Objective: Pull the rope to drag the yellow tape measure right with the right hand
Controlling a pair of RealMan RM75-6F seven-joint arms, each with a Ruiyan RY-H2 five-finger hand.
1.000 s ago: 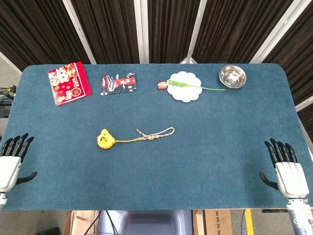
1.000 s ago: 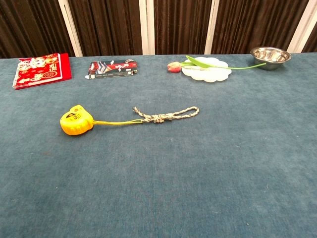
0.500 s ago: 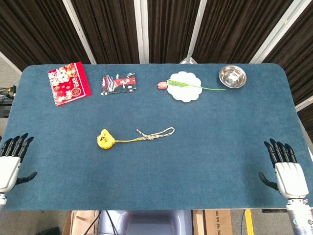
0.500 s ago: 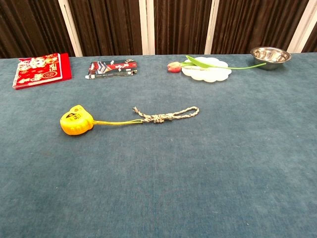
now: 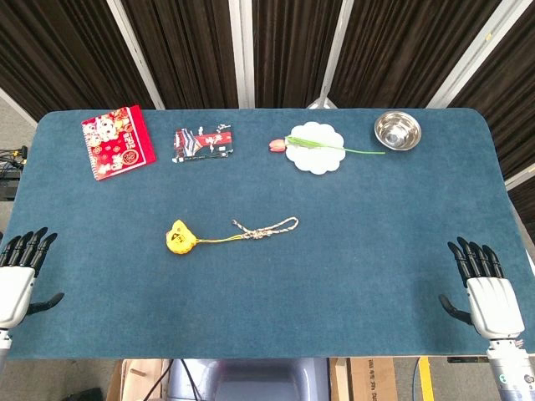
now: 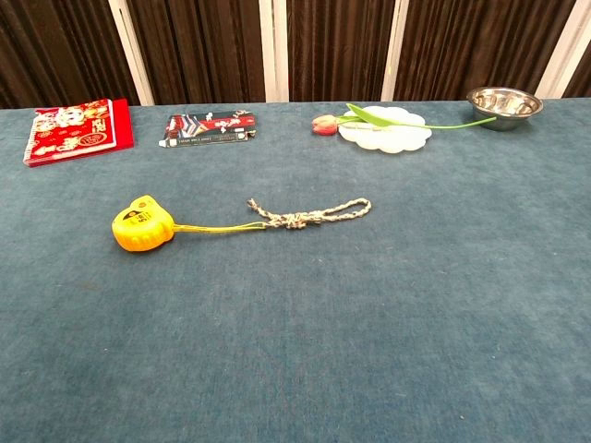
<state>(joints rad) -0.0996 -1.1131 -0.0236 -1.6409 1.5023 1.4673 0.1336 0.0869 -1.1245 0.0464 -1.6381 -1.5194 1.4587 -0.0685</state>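
Head view, one yellow tape measure [image 5: 179, 236], one rope [image 5: 266, 227] — two robot hands, left robot hand [image 5: 20, 276], right robot hand [image 5: 485, 287], both empty, fingers spread

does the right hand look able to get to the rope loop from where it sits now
Probably yes. The right hand rests open at the table's near right edge, and only bare blue cloth lies between it and the rope; the plate and bowl sit farther back.

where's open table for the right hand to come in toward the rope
Bare cloth runs from the right hand to the rope loop end, below the bowl and plate. The whole near strip is free too. Only the back edge is crowded.
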